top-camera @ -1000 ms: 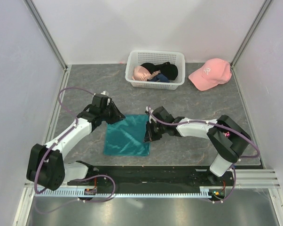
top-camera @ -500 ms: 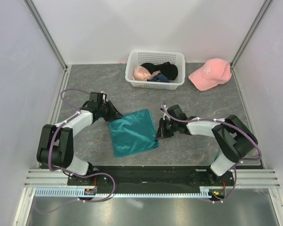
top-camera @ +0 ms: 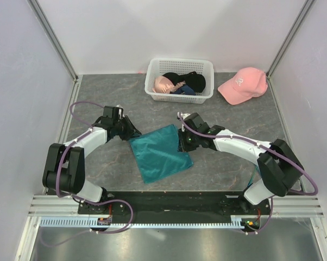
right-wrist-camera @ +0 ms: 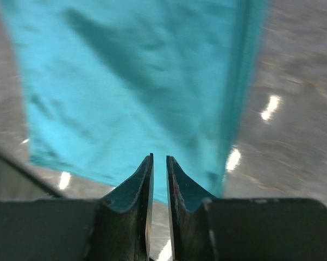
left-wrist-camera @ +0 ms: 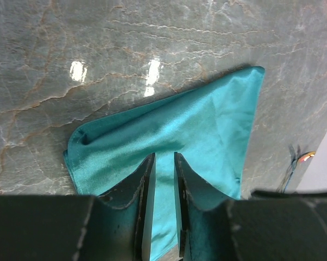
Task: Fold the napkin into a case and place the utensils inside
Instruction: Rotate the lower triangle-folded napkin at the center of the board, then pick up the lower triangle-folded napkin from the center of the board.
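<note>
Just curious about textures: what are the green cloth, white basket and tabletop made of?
The napkin: seemingly a fine woven fabric, maybe microfibre or satin, with a soft sheen and limp folds. The basket: likely moulded plastic, white lattice walls. The table: grey surface with brown veins, polished enough to mirror the lights; real stone or laminate, can't tell.

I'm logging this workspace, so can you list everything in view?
napkin: one, teal, table centre, between the grippers
basket: one, white lattice, far centre
garments: a heap, black and pink, inside the basket
baseball cap: one, pink, far right, beside the basket
table: one, grey marbled
left gripper: one, black, over the napkin's left corner, jaws slightly apart
right gripper: one, black, at the napkin's right edge, jaws slightly apart
</note>
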{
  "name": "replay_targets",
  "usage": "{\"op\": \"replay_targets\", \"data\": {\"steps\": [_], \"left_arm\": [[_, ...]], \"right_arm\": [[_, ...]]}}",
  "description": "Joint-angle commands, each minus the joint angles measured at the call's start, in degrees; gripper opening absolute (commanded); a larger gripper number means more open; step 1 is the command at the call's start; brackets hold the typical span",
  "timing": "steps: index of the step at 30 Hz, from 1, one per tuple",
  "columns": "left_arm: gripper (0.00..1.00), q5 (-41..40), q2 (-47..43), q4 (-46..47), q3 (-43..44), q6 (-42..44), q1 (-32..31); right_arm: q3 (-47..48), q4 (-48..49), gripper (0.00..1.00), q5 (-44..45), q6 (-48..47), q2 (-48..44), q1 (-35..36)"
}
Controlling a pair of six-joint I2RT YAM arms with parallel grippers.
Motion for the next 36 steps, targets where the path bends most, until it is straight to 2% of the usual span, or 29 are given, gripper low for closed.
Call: {"op": "replay_targets", "data": {"steps": [1,5,8,14,18,21,24,29,31,36], "left_arm": [[0.25,-2.5,2.6,-1.1,2.2,3.3,0.3],[0.22,-7.1,4.6,-2.4,1.5,2.4,0.9],[0.22,-7.3,7.2,-1.6,1.4,2.1,1.4],[0.22,-7.6,9.7,-0.6,1.8,2.5,1.3],[0.30,-6.4,3.9,-0.2,-0.1,2.8,1.2],[0.41,-5.4,-1.8,-3.2,0.3,3.5,1.3],[0.46,-5.6,-7.4,-6.9,0.5,4.2,1.5],[0.48,-4.8,-14.0,-11.9,-0.7,4.1,3.8],[0.47,-4.0,-15.2,-12.2,-2.0,3.9,5.4],[0.47,0.2,-17.6,-12.9,-3.8,0.4,9.9]], "right_arm": [[2.3,2.3,0.22,-3.6,2.4,0.2,3.3],[-0.9,5.9,0.22,-3.0,3.7,2.1,3.1],[-4.7,7.7,0.22,-2.0,2.8,3.6,2.0],[-9.7,8.2,0.20,5.7,-0.9,4.0,1.8],[-9.2,5.7,0.20,8.4,-2.5,1.7,2.1],[-5.1,2.2,0.24,10.3,-3.1,0.0,3.2],[0.4,-2.9,0.31,13.9,-3.5,-1.0,6.7],[6.9,-6.6,0.49,15.1,-1.5,0.1,15.5],[9.9,-7.4,0.53,15.0,-0.5,2.4,20.1],[17.6,-9.8,0.54,16.3,1.2,9.3,28.1]]}}
